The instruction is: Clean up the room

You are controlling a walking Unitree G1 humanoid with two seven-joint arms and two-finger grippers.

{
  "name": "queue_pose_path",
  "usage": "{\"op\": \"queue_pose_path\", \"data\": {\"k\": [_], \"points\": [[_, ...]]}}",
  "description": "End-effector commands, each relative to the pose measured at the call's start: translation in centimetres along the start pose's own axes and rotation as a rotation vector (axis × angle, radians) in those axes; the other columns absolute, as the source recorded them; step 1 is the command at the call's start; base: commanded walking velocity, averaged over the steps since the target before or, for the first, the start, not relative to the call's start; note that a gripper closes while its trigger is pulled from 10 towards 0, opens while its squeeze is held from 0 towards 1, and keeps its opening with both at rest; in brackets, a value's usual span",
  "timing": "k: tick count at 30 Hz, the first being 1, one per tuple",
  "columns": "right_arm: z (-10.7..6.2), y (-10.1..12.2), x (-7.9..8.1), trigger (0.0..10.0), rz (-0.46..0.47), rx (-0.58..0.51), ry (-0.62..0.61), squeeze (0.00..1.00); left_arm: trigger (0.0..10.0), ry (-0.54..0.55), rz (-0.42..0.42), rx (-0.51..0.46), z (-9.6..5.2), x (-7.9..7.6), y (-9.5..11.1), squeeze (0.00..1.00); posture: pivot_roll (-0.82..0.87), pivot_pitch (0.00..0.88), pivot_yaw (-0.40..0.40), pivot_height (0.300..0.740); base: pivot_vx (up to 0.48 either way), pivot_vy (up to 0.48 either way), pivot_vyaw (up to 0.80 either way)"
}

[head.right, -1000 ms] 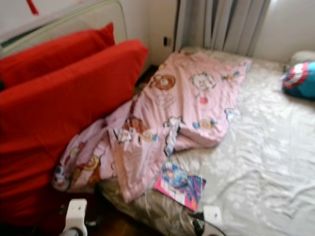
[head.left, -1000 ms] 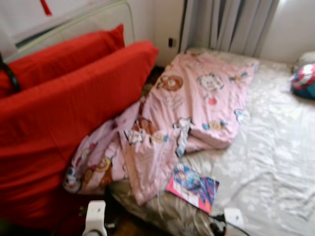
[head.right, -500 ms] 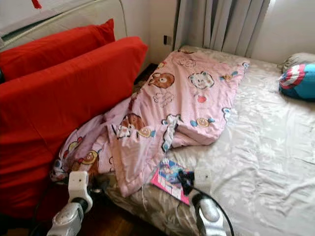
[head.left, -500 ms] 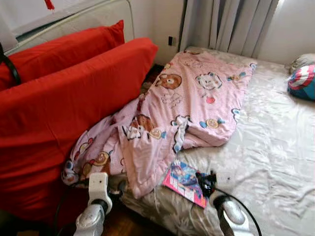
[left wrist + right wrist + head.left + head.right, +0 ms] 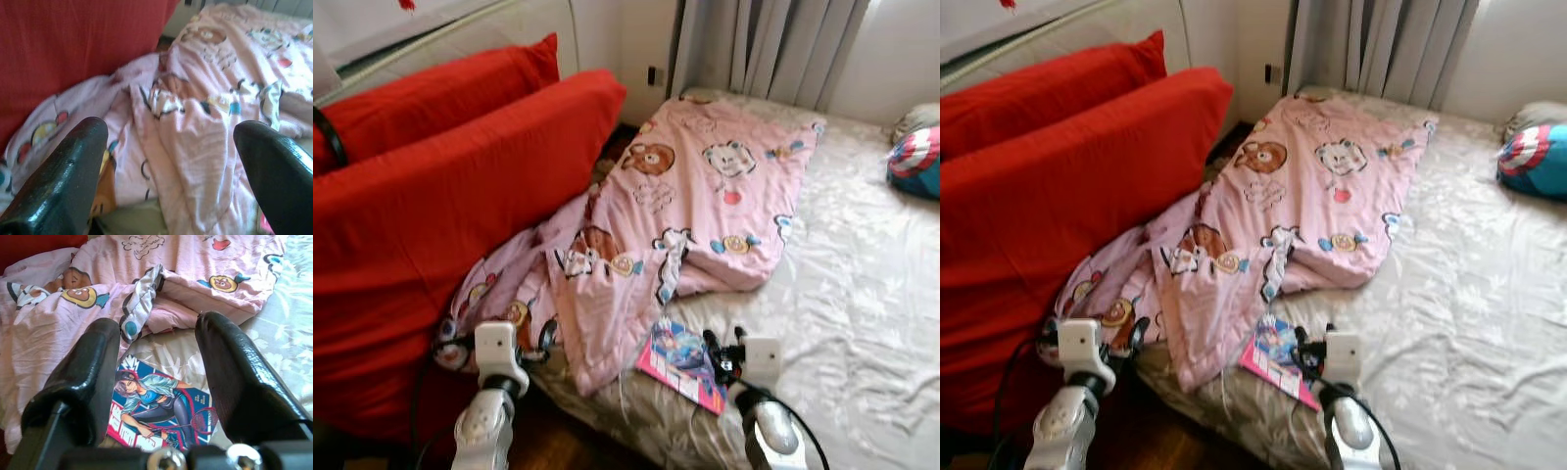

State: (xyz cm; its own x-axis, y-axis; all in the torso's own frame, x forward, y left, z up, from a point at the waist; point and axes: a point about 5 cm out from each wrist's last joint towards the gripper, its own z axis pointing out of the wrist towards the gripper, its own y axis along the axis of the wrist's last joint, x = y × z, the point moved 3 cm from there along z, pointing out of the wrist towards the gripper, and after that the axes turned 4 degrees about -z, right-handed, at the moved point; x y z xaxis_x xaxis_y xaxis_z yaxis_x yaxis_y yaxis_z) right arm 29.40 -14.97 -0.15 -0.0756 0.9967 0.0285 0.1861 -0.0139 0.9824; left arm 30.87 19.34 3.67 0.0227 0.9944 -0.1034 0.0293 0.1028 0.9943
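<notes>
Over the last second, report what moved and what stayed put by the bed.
Both arms came up and forward. The right pincer, fingers open, now hangs over the magazine near the bed's edge without touching it. The left pincer, also open, has risen toward the drooping end of the pink blanket. Nothing was gripped or released. Magazine, blanket, red cushions and the blue pillow stayed as they were.

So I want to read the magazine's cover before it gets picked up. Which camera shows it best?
The right wrist view: the magazine lies close between the open right gripper fingers, its cover figure clear. The eye views show it small and slanted at the bed edge. The left wrist view catches a pink sliver.
</notes>
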Motion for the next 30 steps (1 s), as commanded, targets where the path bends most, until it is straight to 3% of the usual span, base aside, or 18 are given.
{"op": "queue_pose_path", "data": {"k": [1, 9, 11, 16, 30], "points": [[-0.3, -0.2, -0.1, 10.0, -0.004, 0.011, 0.001, 0.00, 10.0, 0.005, -0.010, 0.020, -0.3, 0.0, -0.4, 0.00, -0.09, 0.058, -0.008, 0.680, 0.000, 0.000, 0.00], [-0.2, 0.1, 0.3, 10.0, -0.015, -0.002, 0.013, 0.00, 10.0, 0.048, -0.025, 0.009, -0.3, 0.2, 0.1, 0.00, -0.09, 0.105, -0.018, 0.680, 0.000, 0.000, 0.00], [-0.1, -0.3, 1.0, 10.0, -0.006, 0.034, 0.026, 0.00, 10.0, 0.065, -0.034, 0.007, -0.3, 0.4, 0.4, 0.00, -0.08, 0.124, -0.022, 0.675, 0.000, 0.000, 0.00], [-0.2, -0.1, 1.4, 10.0, -0.002, 0.015, 0.046, 0.00, 10.0, 0.067, -0.038, 0.009, -0.3, 0.3, 0.5, 0.00, -0.08, 0.132, -0.023, 0.645, 0.000, 0.000, 0.00], [0.0, -0.5, 1.4, 10.0, -0.013, 0.052, 0.066, 0.00, 10.0, 0.070, -0.049, 0.037, -0.6, 0.0, 0.1, 0.00, -0.08, 0.138, -0.032, 0.645, 0.000, 0.000, 0.00]]}}
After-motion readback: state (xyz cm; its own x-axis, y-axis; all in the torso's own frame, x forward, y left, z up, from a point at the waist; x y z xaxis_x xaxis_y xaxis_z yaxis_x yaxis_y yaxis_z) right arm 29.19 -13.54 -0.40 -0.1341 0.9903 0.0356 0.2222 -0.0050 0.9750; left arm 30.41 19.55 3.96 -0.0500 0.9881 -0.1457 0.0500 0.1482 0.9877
